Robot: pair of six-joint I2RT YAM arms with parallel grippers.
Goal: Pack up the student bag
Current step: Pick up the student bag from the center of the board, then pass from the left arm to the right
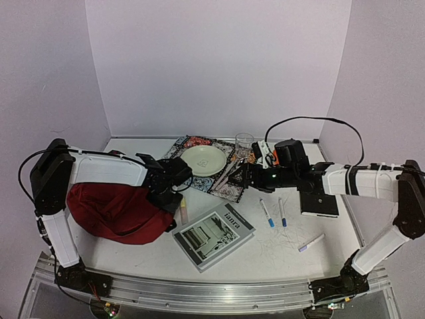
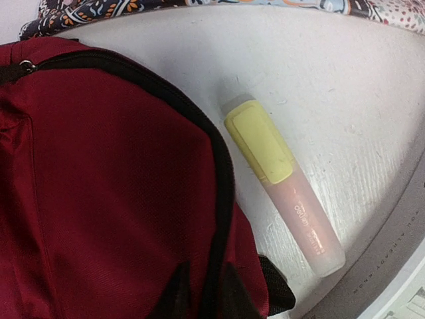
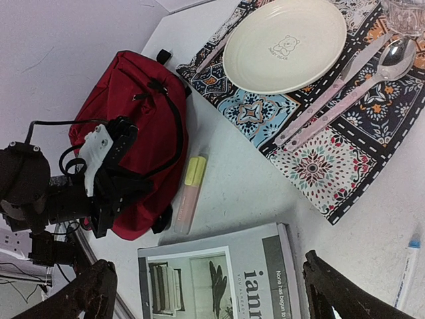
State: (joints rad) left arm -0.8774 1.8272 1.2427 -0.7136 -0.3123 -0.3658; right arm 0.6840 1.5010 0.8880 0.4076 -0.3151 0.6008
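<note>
Left gripper [image 1: 167, 193] rests on the black zipper edge of the student bag [image 1: 109, 209], its jaws too hidden to tell if they pinch it, the bag slumped lengthwise just left of the magazine [image 1: 214, 236], far nearer this arm than the wide-open right gripper [image 1: 244, 178] beyond the magazine.

One student bag [image 1: 113, 209], one highlighter [image 1: 184, 211], one magazine [image 1: 214, 236]. On the placemat [image 1: 229, 189]: one plate [image 1: 204, 160], one glass [image 1: 244, 143], three utensils [image 3: 345, 86]. Right of it, three pens [image 1: 266, 212]
</note>
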